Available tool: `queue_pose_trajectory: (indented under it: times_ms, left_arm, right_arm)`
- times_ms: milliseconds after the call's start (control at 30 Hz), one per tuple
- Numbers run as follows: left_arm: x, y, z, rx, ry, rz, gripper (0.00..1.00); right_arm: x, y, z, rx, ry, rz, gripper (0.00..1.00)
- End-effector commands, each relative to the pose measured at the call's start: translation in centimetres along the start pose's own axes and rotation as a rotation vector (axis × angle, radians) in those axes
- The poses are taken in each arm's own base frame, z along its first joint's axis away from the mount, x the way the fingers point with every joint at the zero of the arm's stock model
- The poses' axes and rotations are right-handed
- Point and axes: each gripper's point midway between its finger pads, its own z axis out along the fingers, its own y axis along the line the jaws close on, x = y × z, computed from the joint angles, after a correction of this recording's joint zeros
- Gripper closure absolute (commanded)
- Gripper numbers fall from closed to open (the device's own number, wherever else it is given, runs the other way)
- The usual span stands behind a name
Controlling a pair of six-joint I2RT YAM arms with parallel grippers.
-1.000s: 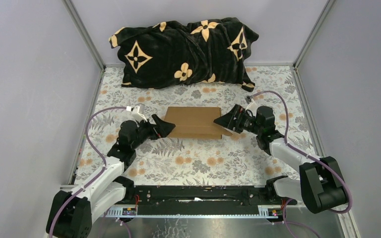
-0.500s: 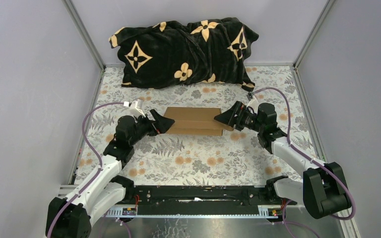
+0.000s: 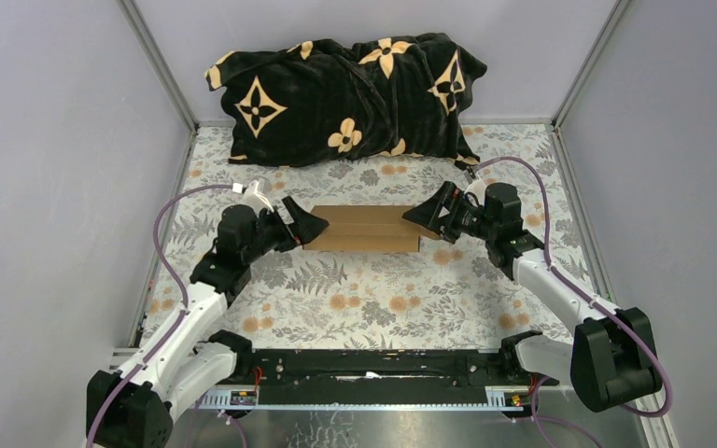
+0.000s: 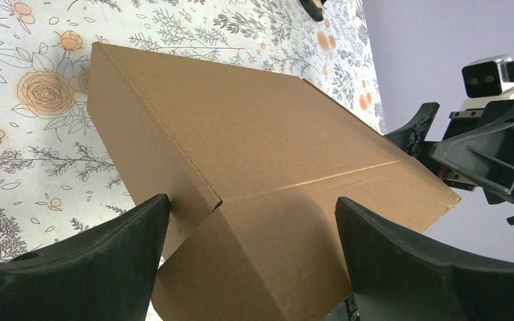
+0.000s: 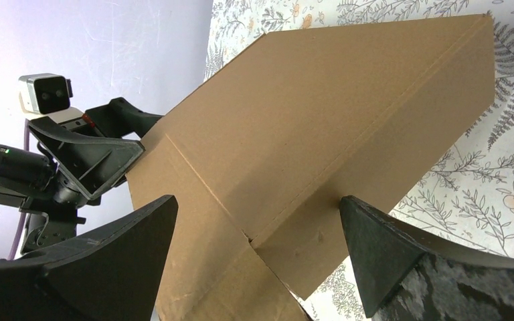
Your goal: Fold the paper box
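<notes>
Now that the left tool point(image 3: 315, 231) and right tool point(image 3: 417, 222), both spread wide, have been brought to its ends, the cardboard box point(image 3: 366, 229) appears only partly folded.

The box point(image 3: 366, 229) is plain brown corrugated cardboard without any print, folded into a flat and shallow rectangular shape with low side walls and a top not yet closed. It lies around the middle of the floral table point(image 3: 373, 299), with its long sides going from left to right and its wide face turned up. One straight crease runs along the length of this top face, and in the wrist views the corners look sharp and the cardboard undamaged.
</notes>
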Motion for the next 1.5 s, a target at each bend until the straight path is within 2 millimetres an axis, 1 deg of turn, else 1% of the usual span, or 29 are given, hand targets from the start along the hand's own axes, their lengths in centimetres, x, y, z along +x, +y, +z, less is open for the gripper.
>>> queue_pose_trajectory:
  times_ms: [0, 133, 267, 533, 700, 800, 867, 933, 1100, 1267, 1467]
  left_arm:
    - [-0.6, -2.7, -0.8, 0.058, 0.042, -0.034, 0.01]
    - [-0.8, -3.1, -1.1, 0.03, 0.077, -0.053, 0.01]
    - [0.0, -3.1, -1.1, 0.011, 0.136, -0.092, 0.01]
    - [0.4, -3.6, -1.1, -0.008, 0.202, -0.15, 0.01]
    - [-0.4, -4.5, -1.1, -0.023, 0.239, -0.162, 0.01]
    - [-1.1, -5.1, -1.0, -0.034, 0.251, -0.166, 0.01]
    - [-1.5, -5.4, -0.8, -0.046, 0.264, -0.162, 0.01]
    - [-1.5, -5.4, -0.5, -0.057, 0.283, -0.169, 0.01]
    - [-1.2, -5.1, 0.1, -0.071, 0.317, -0.19, 0.01]
    - [-0.5, -4.5, 0.5, -0.088, 0.346, -0.215, 0.01]
    - [0.0, -3.7, 1.4, -0.121, 0.384, -0.226, 0.01]
  right_arm:
    - [-0.2, 3.9, -0.7, -0.083, 0.049, 0.017, 0.0]
    - [0.1, 4.3, -1.1, -0.075, 0.069, 0.06, 0.0]
    - [0.2, 4.6, -1.4, -0.062, 0.076, 0.1, 0.0]
    - [0.7, 4.7, -1.7, -0.028, 0.117, 0.165, 0.0]
    - [0.6, 5.4, -1.6, -0.038, 0.145, 0.195, 0.0]
    - [0.2, 6.0, -1.4, -0.045, 0.154, 0.199, 0.0]
    - [0.2, 6.0, -1.3, -0.031, 0.173, 0.22, 0.0]
    - [0.1, 6.0, -1.0, -0.026, 0.185, 0.229, 0.0]
    - [-0.1, 5.3, 0.0, -0.012, 0.212, 0.255, 0.0]
    - [0.3, 4.6, 0.7, -0.009, 0.246, 0.295, 0.0]
    - [-0.4, 4.3, 1.6, -0.004, 0.257, 0.312, 0.0]
